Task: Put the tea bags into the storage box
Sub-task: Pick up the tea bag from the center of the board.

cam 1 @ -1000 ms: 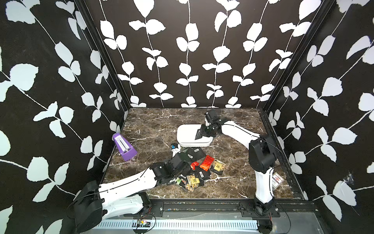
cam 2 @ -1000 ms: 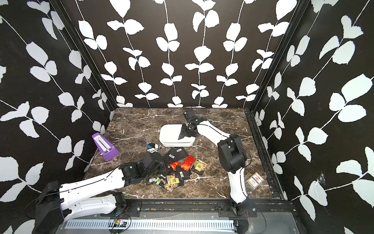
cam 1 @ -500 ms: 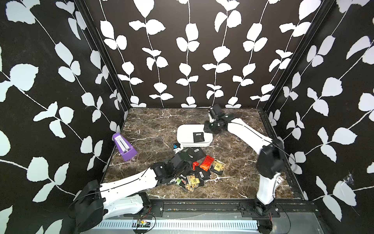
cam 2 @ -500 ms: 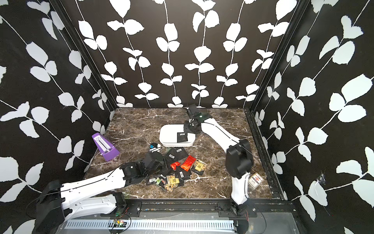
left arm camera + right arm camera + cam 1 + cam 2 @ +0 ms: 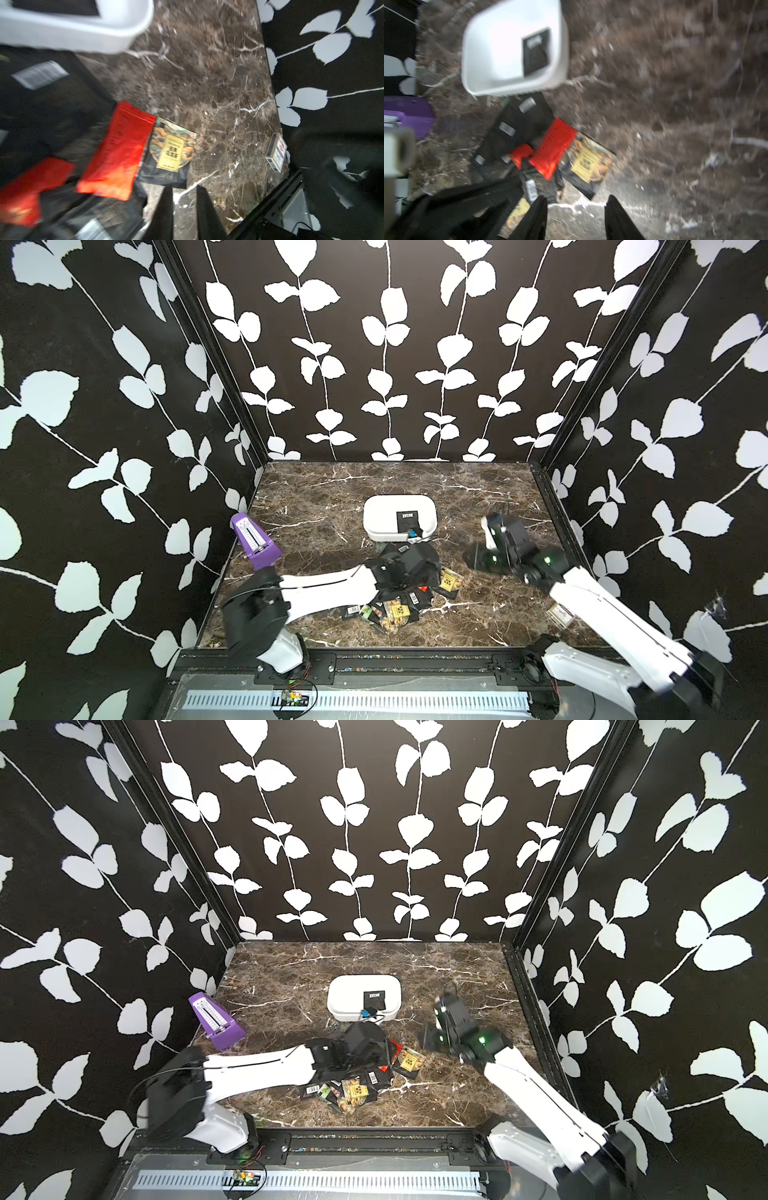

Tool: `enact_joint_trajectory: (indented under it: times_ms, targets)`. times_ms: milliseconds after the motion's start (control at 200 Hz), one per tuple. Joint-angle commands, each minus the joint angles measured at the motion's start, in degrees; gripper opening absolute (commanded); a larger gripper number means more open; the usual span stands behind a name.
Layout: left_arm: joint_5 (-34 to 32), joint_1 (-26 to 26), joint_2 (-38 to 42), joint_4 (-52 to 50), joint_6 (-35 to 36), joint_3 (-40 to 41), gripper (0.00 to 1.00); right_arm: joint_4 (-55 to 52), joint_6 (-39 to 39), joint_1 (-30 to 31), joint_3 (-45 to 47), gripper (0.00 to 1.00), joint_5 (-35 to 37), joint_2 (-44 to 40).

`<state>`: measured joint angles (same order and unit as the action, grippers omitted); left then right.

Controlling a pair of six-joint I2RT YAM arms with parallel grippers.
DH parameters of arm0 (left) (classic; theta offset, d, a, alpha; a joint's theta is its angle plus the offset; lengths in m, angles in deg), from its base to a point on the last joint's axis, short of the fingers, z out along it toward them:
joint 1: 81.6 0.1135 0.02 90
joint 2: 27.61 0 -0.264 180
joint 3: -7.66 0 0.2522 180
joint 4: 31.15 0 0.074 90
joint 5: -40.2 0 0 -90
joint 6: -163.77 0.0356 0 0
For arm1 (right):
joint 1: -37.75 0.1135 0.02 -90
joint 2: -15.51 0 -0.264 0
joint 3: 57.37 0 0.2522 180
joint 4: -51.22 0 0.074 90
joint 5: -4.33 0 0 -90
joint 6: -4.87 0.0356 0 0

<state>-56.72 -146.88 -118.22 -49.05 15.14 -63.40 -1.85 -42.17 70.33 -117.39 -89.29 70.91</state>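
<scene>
The right arm has pulled back from over the storage box (image 5: 374, 506) to the right side of the bench (image 5: 332, 489). One black tea bag (image 5: 407, 520) with a white barcode label now lies flat inside the box, right of its middle. The left arm has pushed forward over the heap of tea bags (image 5: 395, 605), which lies just in front of the white, low-walled, round-cornered box.

A red tea bag (image 5: 118, 153) overlaps one with a yellow panel (image 5: 170, 153) of Chinese characters, too blurred to read. The print on a white-and-red card packet (image 5: 276, 152) at the bench edge is also unreadable.

The right pincer (image 5: 576, 216) gapes empty. The left pincer (image 5: 182, 209) shows only a narrow gap and holds nothing.
</scene>
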Motion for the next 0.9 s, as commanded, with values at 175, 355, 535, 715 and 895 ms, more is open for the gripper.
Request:
enact_joint_trajectory:
  times_ms: [175, 355, 535, 715, 895]
  targets:
    - [-1.3, -0.2, -8.8, -5.9, 1.4, -8.1, 0.09, 9.5, 12.8, 0.0, 15.4, 0.46, -3.5, -9.8]
    - [-1.1, -0.2, -12.5, -5.1, -0.1, -9.1, 0.02, 14.6, 15.7, 0.1, 19.6, 0.46, -5.0, -8.0]
    - [-0.2, -0.1, -14.7, -2.7, -1.1, -8.6, 0.0, 18.3, 16.6, 0.0, 21.5, 0.46, -6.2, -5.0]
    - [-2.3, -0.1, -16.4, -4.8, -2.3, -8.6, 0.0, 20.1, 16.7, 0.1, 22.1, 0.45, -6.5, -2.3]
    - [-2.3, 0.0, -17.9, -4.7, -3.8, -8.4, 0.0, 22.3, 16.6, 0.1, 22.7, 0.45, -6.5, -0.1]
